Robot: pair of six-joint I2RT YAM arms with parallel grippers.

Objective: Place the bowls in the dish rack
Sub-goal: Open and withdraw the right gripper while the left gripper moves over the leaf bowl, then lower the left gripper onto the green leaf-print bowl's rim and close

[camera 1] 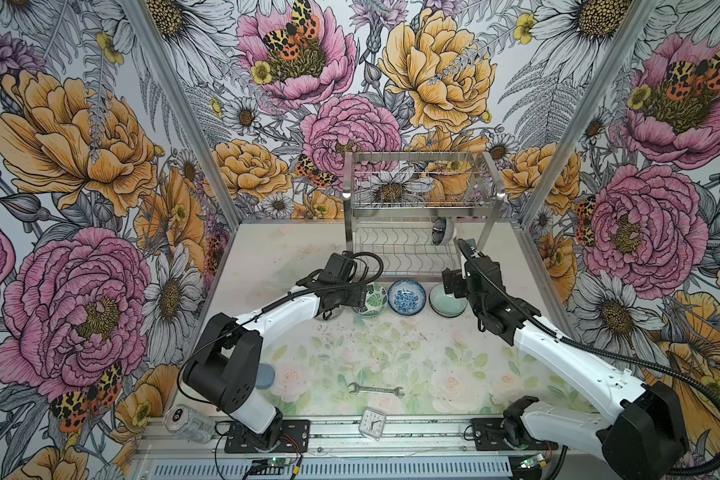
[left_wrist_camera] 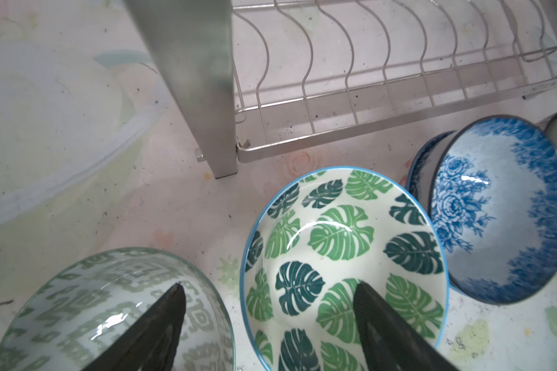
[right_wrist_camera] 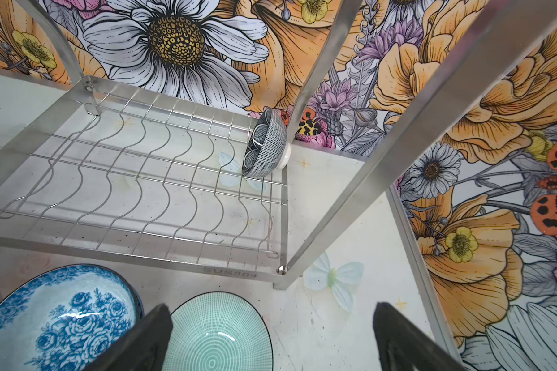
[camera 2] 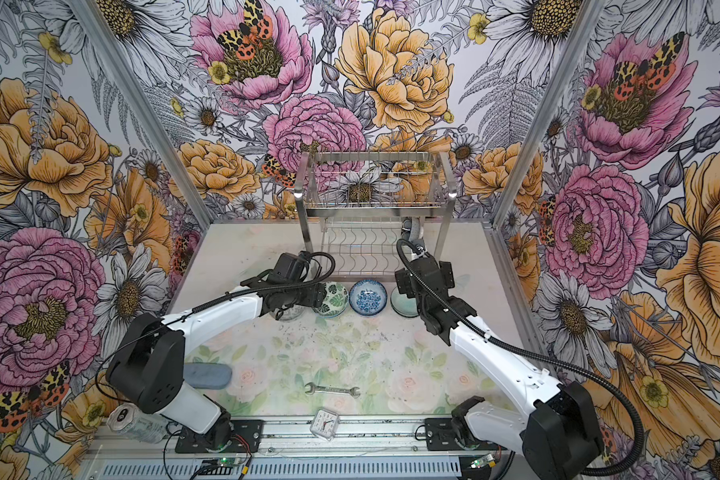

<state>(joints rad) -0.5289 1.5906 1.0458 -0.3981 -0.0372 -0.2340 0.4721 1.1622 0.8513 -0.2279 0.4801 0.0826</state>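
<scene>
The steel dish rack (camera 1: 420, 199) stands at the back of the table. A grey-striped bowl (right_wrist_camera: 264, 144) stands on edge in its lower slotted tier, seen too in a top view (camera 1: 443, 230). In front of the rack sit a green-leaf bowl (left_wrist_camera: 341, 257), a blue floral bowl (left_wrist_camera: 495, 208) and a pale celadon bowl (right_wrist_camera: 219, 334). My left gripper (left_wrist_camera: 267, 289) is open. One finger is over a pale green-patterned bowl (left_wrist_camera: 110, 308), the other inside the leaf bowl, whose rim lies between them. My right gripper (right_wrist_camera: 272, 306) hangs open over the celadon bowl's edge and holds nothing.
The rack's square leg (left_wrist_camera: 200, 80) stands just beyond the left gripper. Near the front lie a wrench (camera 1: 376, 390), a small clock (camera 1: 373, 423), a clear can (camera 1: 188, 424) and a grey-blue oblong (camera 2: 206, 376). Frame posts wall both sides.
</scene>
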